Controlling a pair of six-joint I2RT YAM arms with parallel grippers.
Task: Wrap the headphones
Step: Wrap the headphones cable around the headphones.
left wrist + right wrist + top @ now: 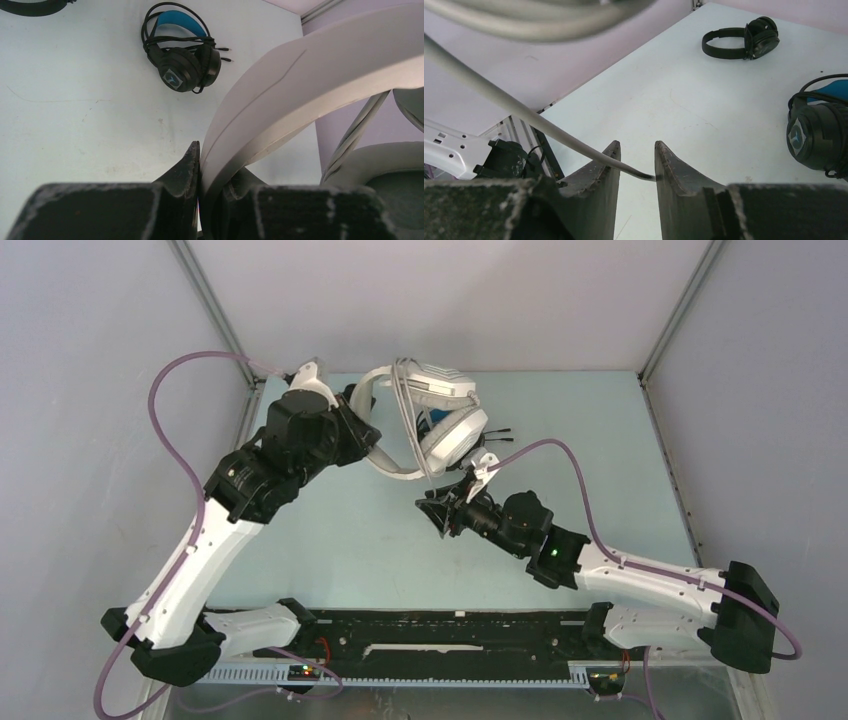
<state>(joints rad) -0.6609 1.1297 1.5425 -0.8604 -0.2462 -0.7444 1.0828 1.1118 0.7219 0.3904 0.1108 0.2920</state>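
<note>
The white headphones (452,430) hang tilted above the table's far middle, several turns of their white cable (405,390) lying across the band. My left gripper (368,438) (210,155) is shut on the white headband (300,85). The right gripper (432,512) (637,147) is open just below the earcups. The loose cable end (549,127) lies slack across the gap, its dark tip touching one finger (669,165). On the table lie the black pair with the blue headband (182,65) (819,130) and the all-black pair (744,42).
Grey walls with metal corner posts (215,310) enclose the pale table (350,540) at the back and sides. The blue-banded pair's black plugs (498,433) stick out beside the white earcup. A black rail (450,625) runs along the near edge.
</note>
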